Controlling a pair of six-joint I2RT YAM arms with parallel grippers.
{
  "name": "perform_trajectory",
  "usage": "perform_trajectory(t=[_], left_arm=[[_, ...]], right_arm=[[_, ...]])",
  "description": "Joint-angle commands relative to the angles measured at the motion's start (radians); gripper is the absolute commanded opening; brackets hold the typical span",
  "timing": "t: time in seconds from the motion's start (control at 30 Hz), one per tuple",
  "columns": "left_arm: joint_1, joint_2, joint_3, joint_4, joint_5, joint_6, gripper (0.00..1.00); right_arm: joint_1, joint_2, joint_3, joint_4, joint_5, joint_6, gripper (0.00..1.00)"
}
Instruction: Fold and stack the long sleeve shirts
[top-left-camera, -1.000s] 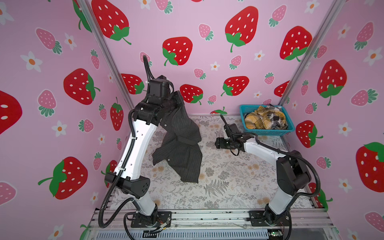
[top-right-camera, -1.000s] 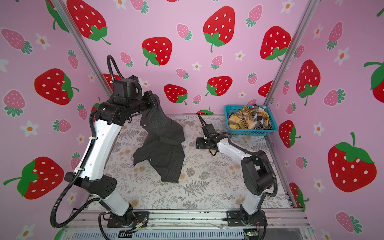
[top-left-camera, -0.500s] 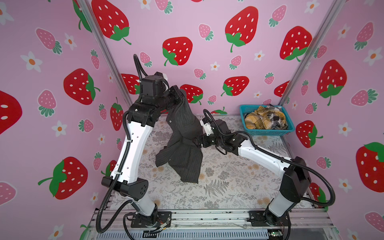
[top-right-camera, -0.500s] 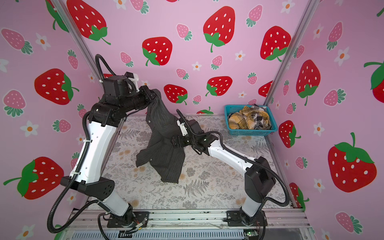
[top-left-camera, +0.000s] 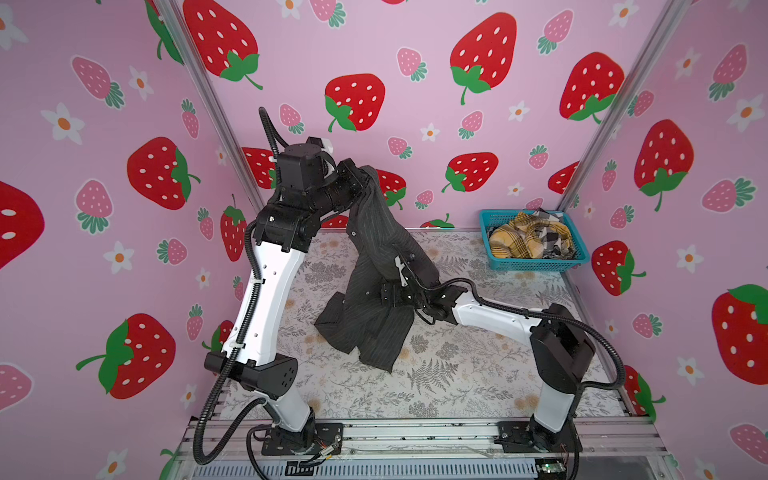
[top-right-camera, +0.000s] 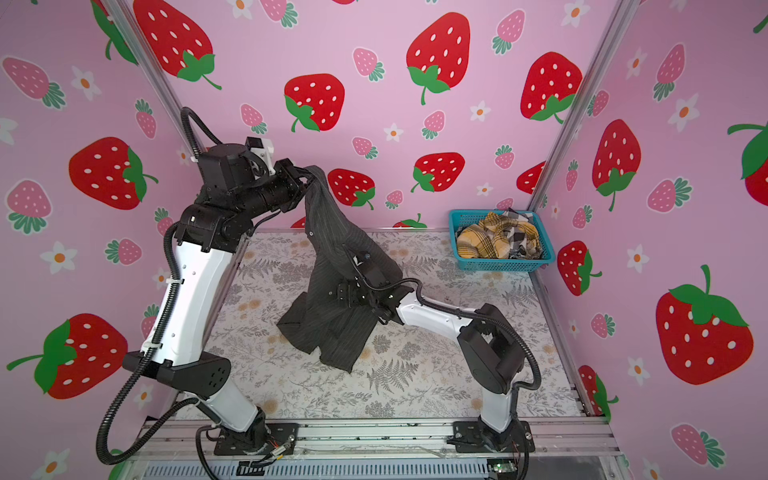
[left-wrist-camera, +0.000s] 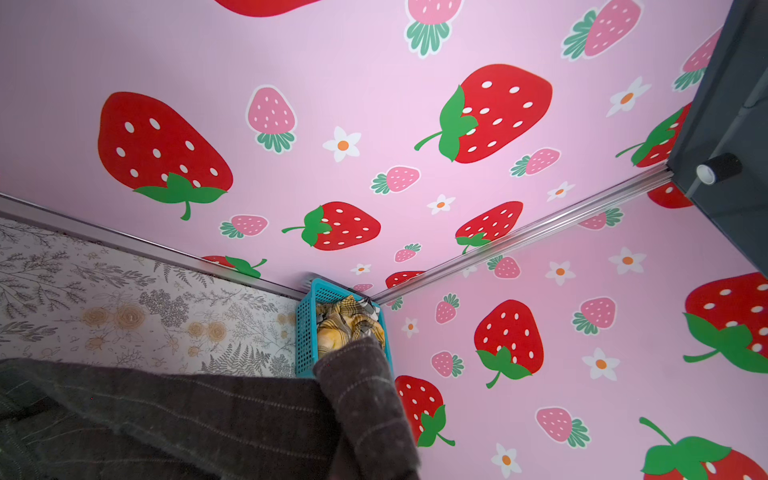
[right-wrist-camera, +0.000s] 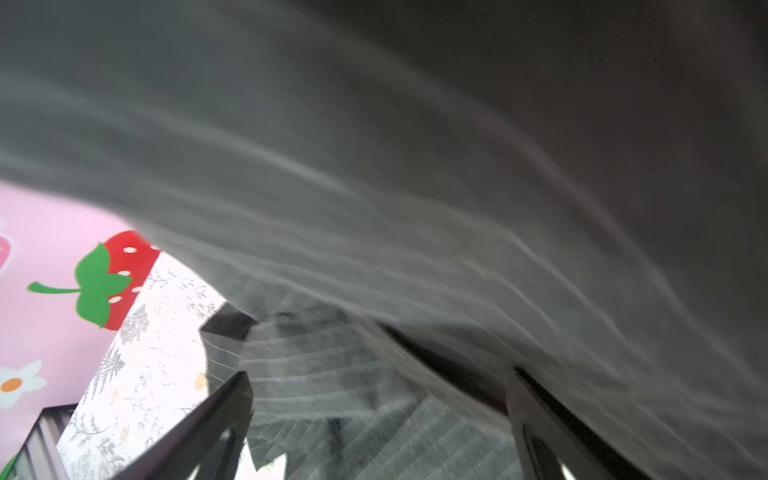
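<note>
One charcoal pinstripe shirt (top-left-camera: 365, 332) hangs from left gripper (top-right-camera: 308, 176), jaws pinching its top, lower part on bench (top-left-camera: 457, 374). Right gripper (right-wrist-camera: 380, 374) at shirt's middle, jaws spread around cloth.

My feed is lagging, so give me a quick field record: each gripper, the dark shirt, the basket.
left gripper: shut on pinstripe shirt, raised high
right gripper: open, jaws wide, at the shirt's middle
pinstripe shirt: hangs from the left gripper, lower part crumpled on table
basket: back right corner, holds yellow plaid shirt and checked shirt
folded stack: none visible
</note>
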Motion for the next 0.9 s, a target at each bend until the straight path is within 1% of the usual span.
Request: perform_trajectory(t=[0.0,0.1,0.17,0.23,0.3,0.37,0.47,0.5,0.53,0.6,0.63,0.67,0.73,0.87], left_arm=[[0.001,-0.005,-0.024,0.101,0.025,-0.051,0.0],[0.001,-0.004,-0.06,0.133,0.032,-0.08,0.0],[0.0,-0.004,-0.076,0.152,0.034,-0.098,0.0],[-0.002,-0.008,-0.09,0.169,0.036,-0.107,0.0],[-0.005,-0.013,-0.099,0.182,0.033,-0.111,0.0],[-0.013,-0.018,-0.103,0.186,0.03,-0.11,0.0],[-0.017,-0.028,-0.122,0.2,0.024,-0.117,0.0],[-0.018,-0.031,-0.127,0.202,0.024,-0.121,0.0],[-0.02,-0.032,-0.133,0.204,0.024,-0.125,0.0],[-0.025,-0.035,-0.14,0.205,0.024,-0.126,0.0],[-0.028,-0.036,-0.144,0.204,0.024,-0.125,0.0],[-0.031,-0.038,-0.147,0.204,0.023,-0.122,0.0],[-0.037,-0.038,-0.153,0.202,0.024,-0.122,0.0],[-0.043,-0.04,-0.163,0.203,0.025,-0.121,0.0]], right_arm=[[-0.01,-0.091,-0.081,0.113,-0.032,0.124,0.98],[-0.013,-0.132,-0.171,0.197,-0.162,0.183,0.97],[-0.011,-0.156,-0.261,0.328,-0.264,0.233,0.98],[-0.011,-0.15,-0.311,0.433,-0.329,0.268,0.99],[-0.013,-0.125,-0.321,0.512,-0.368,0.287,0.99],[-0.014,-0.092,-0.321,0.601,-0.381,0.307,0.99],[-0.024,-0.02,-0.315,0.736,-0.395,0.382,0.98],[-0.024,0.002,-0.295,0.731,-0.381,0.387,0.97],[-0.023,0.018,-0.25,0.651,-0.335,0.362,0.95],[-0.017,0.045,-0.122,0.334,-0.151,0.292,0.94],[-0.019,0.06,-0.066,0.216,-0.074,0.27,0.94],[-0.019,0.064,-0.031,0.14,-0.006,0.239,0.94],[-0.017,0.062,0.006,0.045,0.104,0.208,0.96],[-0.014,0.08,0.077,-0.088,0.256,0.175,0.98]])
